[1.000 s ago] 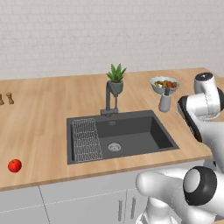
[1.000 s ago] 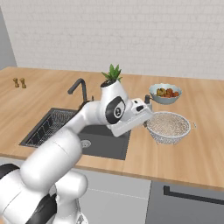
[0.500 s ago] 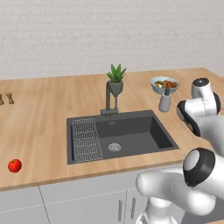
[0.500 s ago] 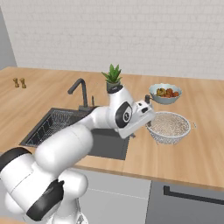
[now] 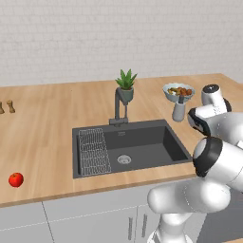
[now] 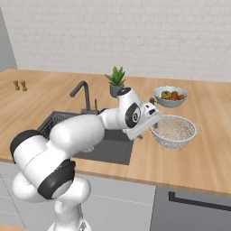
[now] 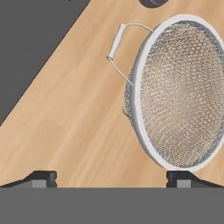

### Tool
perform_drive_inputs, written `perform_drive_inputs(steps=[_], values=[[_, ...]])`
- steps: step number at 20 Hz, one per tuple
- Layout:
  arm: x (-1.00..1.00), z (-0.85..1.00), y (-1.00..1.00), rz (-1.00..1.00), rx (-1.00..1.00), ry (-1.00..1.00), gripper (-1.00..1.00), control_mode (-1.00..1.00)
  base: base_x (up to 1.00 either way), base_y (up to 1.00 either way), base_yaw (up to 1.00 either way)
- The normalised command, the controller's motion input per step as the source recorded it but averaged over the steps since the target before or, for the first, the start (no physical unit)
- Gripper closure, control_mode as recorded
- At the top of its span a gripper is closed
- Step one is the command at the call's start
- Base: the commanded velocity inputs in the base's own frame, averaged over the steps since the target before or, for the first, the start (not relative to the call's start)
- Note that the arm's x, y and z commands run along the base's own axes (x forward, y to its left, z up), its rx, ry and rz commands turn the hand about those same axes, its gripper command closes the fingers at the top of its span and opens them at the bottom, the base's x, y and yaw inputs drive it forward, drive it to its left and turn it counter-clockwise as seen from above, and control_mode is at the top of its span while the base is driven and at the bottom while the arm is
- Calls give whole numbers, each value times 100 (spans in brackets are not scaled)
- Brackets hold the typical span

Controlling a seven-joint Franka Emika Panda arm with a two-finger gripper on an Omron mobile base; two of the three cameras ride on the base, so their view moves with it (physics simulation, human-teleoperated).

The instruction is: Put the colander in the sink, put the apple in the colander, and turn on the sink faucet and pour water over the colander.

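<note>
The colander [image 7: 175,92], a silvery wire-mesh bowl with a thin rim, stands on the wooden counter right of the sink [image 6: 113,151]; one wire handle [image 7: 118,41] points toward the basin. My gripper [image 7: 109,179] is open and hovers just beside the colander [image 6: 173,131], with nothing between its fingertips [image 7: 41,178]. The right tip is close to the rim. The gripper [image 6: 151,126] sits between sink and colander. The red apple [image 5: 16,179] lies far left on the counter, near the front edge. The dark faucet [image 5: 118,107] rises behind the sink [image 5: 142,142].
A white bowl of mixed fruit [image 6: 169,96] stands behind the colander. A potted plant [image 5: 126,86] is by the faucet. A wire rack [image 5: 92,152] lies in the sink's left side. Two small brown shakers [image 6: 20,85] stand far left.
The arm's elbow has swung to the right and forward. The hand has dropped a little, staying next to the colander. Colander and apple have not moved.
</note>
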Motion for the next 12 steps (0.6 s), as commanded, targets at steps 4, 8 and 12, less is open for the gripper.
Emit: perform_drive_inputs(steps=[4, 8, 12], values=[[28, -18, -18, 0, 0, 0, -100, -100, 0, 0, 0], [23, -22, -21, 0, 0, 0, -100, -100, 0, 0, 0], [23, -24, -15, 0, 0, 0, -100, -100, 0, 0, 0]])
